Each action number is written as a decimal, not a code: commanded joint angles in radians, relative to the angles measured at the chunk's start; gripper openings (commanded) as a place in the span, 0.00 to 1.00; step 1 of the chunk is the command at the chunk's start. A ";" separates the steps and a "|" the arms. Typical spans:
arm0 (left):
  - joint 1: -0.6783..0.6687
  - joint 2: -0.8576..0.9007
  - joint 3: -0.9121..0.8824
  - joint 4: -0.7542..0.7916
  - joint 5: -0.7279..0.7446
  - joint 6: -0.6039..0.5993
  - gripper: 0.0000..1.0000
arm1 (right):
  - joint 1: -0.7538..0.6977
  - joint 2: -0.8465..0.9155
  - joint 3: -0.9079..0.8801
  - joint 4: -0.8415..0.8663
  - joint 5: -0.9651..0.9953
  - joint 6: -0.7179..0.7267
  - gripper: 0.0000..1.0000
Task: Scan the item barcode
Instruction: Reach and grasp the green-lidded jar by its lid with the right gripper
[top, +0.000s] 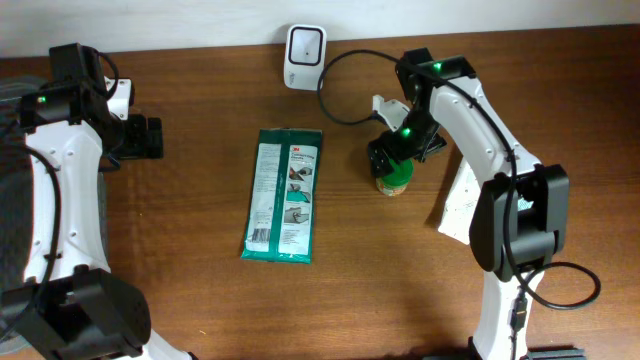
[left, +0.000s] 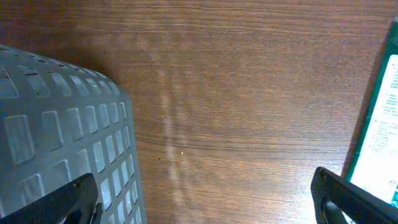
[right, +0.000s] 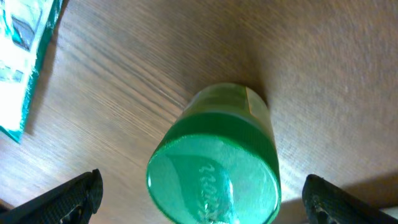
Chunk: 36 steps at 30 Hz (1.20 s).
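well, green-lidded jar (right: 214, 163) stands upright under the right gripper (right: 202, 196), jaws wide; left gripper (left: 205, 199) likewise wide.

Brown wood-grain table (top: 400, 280), matt, faintly streaked. The jar (right: 214, 171) shows a smooth, shiny green plastic lid. The packet (top: 285, 195) is glossy film. Grey basket (left: 56, 124), dull perforated plastic; white scanner (top: 305, 45), smooth plastic.

The packet (top: 284, 196) lies mid-table; jar (top: 394, 180) right of it; scanner (top: 305, 44) behind; basket (left: 62, 124) far left.
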 joint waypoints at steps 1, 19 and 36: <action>0.003 -0.021 -0.001 -0.001 -0.007 0.010 0.99 | 0.006 0.004 0.026 -0.031 -0.012 0.200 0.98; 0.003 -0.021 -0.001 -0.001 -0.007 0.010 0.99 | 0.006 0.016 -0.029 0.026 0.053 0.291 0.90; 0.003 -0.021 -0.001 -0.001 -0.007 0.010 0.99 | 0.042 0.010 -0.016 0.026 -0.013 -0.182 0.70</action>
